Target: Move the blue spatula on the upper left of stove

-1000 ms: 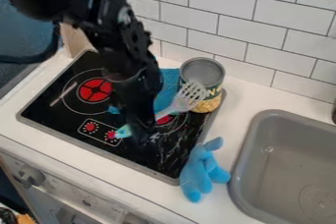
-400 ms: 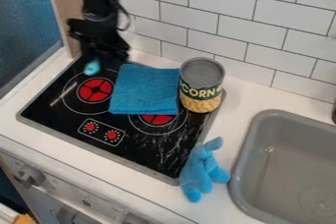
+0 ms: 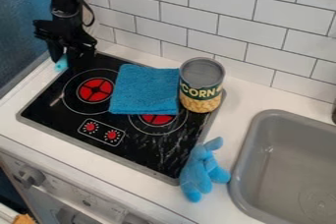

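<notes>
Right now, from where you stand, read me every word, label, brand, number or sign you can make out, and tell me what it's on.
"CORN": on the green band of the can at the back of the stove.
Too small to read: any marks around the red printed knobs on the stove top.
Too small to read: the marks on the white front panel.

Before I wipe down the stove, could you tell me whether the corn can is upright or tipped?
Upright: the can stands with its round grey lid facing up.
</notes>
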